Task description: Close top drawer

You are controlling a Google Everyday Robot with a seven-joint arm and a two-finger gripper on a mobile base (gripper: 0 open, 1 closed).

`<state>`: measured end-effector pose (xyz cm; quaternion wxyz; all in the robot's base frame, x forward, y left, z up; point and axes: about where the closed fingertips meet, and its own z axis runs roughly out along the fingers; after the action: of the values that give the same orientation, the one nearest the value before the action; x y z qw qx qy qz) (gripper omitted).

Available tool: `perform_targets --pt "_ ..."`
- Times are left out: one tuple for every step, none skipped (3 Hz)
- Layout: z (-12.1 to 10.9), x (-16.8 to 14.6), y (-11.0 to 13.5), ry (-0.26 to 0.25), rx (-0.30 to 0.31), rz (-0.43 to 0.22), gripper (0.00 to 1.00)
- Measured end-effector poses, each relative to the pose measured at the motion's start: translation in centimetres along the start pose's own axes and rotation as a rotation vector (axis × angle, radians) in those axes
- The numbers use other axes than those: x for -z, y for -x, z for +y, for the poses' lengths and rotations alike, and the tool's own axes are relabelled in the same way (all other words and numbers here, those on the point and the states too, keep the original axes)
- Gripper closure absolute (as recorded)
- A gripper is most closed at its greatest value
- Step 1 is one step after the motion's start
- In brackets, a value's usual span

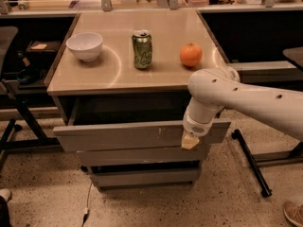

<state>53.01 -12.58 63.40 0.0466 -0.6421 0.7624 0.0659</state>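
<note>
The top drawer [118, 135] is a wide grey drawer pulled out from under the beige tabletop [118, 74]. Its flat front panel has small white scratches right of centre. My gripper [190, 141] hangs from the white arm that comes in from the right. It sits against the right part of the drawer's front panel, its pale tip touching the panel's lower edge. The inside of the drawer is dark and its contents are hidden.
A white bowl [84, 46], a green can [142, 49] and an orange [190, 55] stand on the tabletop. Two plainer drawer fronts [142, 176] lie below. A black chair base [19, 122] is at left, a black stand leg [251, 162] at right.
</note>
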Motion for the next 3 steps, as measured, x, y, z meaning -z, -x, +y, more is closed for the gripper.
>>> perform_targets --pt "0.00 0.00 0.00 0.000 0.000 0.000 0.59" --pt "0.00 0.00 0.00 0.000 0.000 0.000 0.36" --pt "0.00 -0.01 0.00 0.000 0.000 0.000 0.12"
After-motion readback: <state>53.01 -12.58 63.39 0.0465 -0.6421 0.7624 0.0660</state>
